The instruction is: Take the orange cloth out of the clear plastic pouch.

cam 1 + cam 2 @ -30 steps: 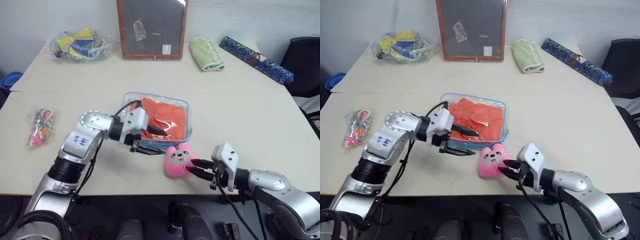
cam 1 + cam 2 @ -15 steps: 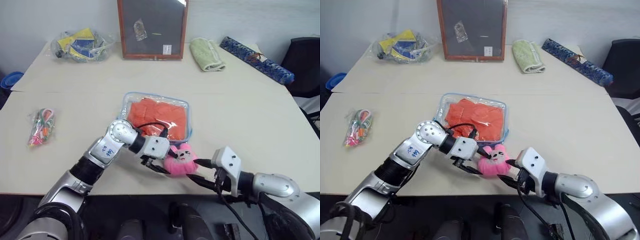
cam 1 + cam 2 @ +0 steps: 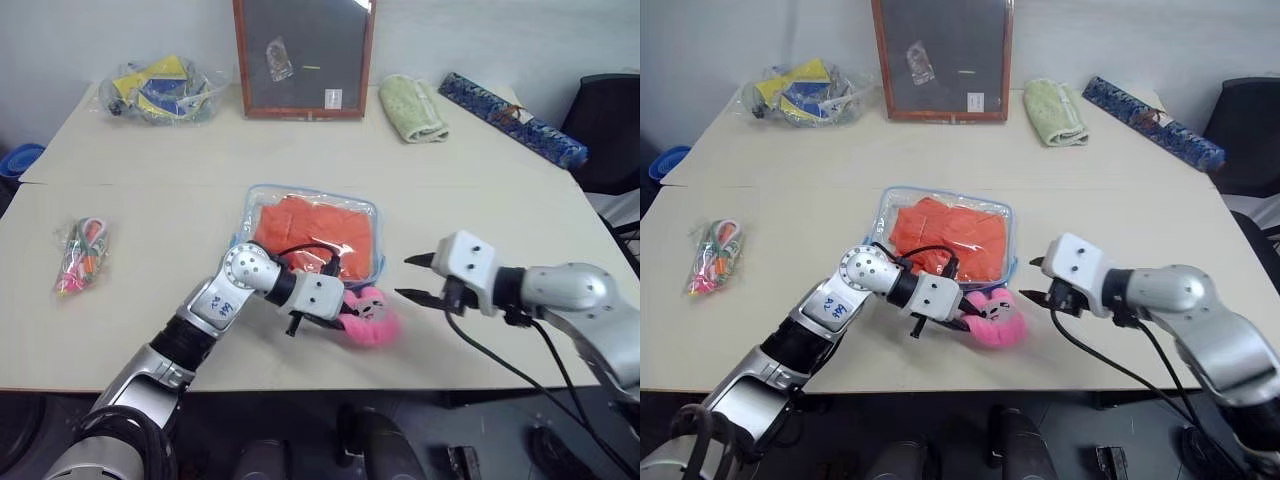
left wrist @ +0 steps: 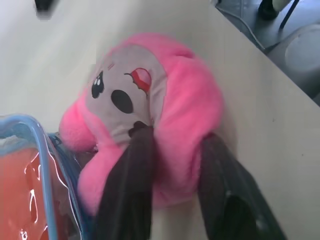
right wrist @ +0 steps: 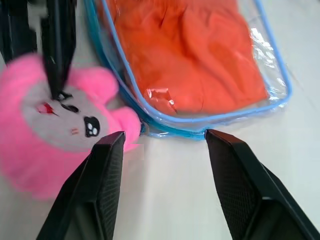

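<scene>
Fingers of the left gripper [image 4: 172,200] are clamped on the pink plush charm [image 4: 150,115]: in the left wrist view one black finger [image 4: 127,190] presses into the plush below the printed face and the other sits against its far flank, the fabric bulging between them. The charm lies on the table [image 3: 150,220] at the near corner of the clear plastic pouch [image 3: 370,215], touching the pouch's light blue edging.

Fingers of the right gripper [image 3: 418,278] are spread apart with nothing between them. The gripper hovers above the table beside the charm, its tips pointing toward the pouch's near corner. In the right wrist view, one finger [image 5: 100,185] lines up with the charm, the other [image 5: 235,180] with bare table just outside the blue edging; neither touches either object.

The orange cloth [image 3: 315,230] is inside the pouch, folded and filling most of it, just beyond the left gripper's fingertips and ahead of the right gripper's tips. The pouch lies flat on the table.

Well beyond both sets of fingers, at the table's far edge, are a framed board [image 3: 303,55], a pale green towel [image 3: 410,108], a clear bag of yellow and blue items [image 3: 160,90] and a dark blue patterned roll [image 3: 510,118]. A small clear packet of colourful bits [image 3: 80,252] lies well outside the left arm.
</scene>
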### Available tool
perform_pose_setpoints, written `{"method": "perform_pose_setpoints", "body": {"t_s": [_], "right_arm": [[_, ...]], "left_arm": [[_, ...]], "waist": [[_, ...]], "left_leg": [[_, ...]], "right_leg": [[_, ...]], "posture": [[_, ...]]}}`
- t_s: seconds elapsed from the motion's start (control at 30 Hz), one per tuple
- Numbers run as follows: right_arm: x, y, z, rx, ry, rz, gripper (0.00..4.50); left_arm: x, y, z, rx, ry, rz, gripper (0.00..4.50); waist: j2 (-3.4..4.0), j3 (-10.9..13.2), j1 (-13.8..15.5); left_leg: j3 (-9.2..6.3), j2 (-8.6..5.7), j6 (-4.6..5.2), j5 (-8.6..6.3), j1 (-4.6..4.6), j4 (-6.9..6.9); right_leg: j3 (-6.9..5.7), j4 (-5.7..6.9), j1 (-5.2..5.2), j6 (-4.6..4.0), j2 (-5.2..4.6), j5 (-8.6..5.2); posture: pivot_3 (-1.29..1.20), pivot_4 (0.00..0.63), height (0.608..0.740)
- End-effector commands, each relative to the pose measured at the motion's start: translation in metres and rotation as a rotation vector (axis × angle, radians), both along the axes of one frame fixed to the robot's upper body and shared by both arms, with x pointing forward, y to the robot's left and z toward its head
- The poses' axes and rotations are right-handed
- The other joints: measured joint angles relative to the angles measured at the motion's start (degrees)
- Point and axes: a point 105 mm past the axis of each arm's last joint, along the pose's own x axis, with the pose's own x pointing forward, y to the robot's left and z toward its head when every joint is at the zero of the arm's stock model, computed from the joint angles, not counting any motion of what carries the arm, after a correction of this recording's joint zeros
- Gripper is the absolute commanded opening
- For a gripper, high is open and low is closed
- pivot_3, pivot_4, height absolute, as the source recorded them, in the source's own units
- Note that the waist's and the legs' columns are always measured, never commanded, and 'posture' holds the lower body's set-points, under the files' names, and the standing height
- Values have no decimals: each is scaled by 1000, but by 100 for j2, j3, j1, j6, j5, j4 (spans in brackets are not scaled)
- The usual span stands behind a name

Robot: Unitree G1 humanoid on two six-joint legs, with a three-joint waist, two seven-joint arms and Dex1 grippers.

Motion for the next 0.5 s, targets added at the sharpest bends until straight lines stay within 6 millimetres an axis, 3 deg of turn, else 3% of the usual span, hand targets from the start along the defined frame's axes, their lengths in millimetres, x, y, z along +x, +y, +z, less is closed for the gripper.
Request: {"method": "perform_pose_setpoints", "body": {"t_s": [0.03, 0.27, 0.37, 0.5], "right_arm": [[15, 8, -1, -46, -94, 45, 2648], [28, 25, -8, -18, -148, 94, 2648], [28, 27, -11, -14, -143, 124, 2037], [25, 28, -14, -27, -142, 156, 590]], "left_arm": [[-1, 5, 5, 3, -3, 7, 15], [2, 14, 7, 20, -23, 82, 15], [3, 13, 11, -3, -33, 106, 0], [4, 13, 13, -24, -31, 134, 0]], "waist": [[0, 0, 2], [0, 0, -6], [0, 0, -4], [1, 0, -5]], "left_leg": [[0, 1, -3, 2, 0, 1], [-1, 9, -10, 6, 1, 3], [-1, 8, -11, 6, 2, 5], [-1, 8, -11, 6, 2, 6]], "right_leg": [[-2, 1, 0, 0, 0, 0], [-5, 28, -2, -1, -3, 1], [-4, 33, -2, -1, -7, 1], [-4, 34, -2, -1, -7, 0]], "posture": [[0, 150, 740], [0, 150, 740], [0, 150, 740], [0, 150, 740]]}}
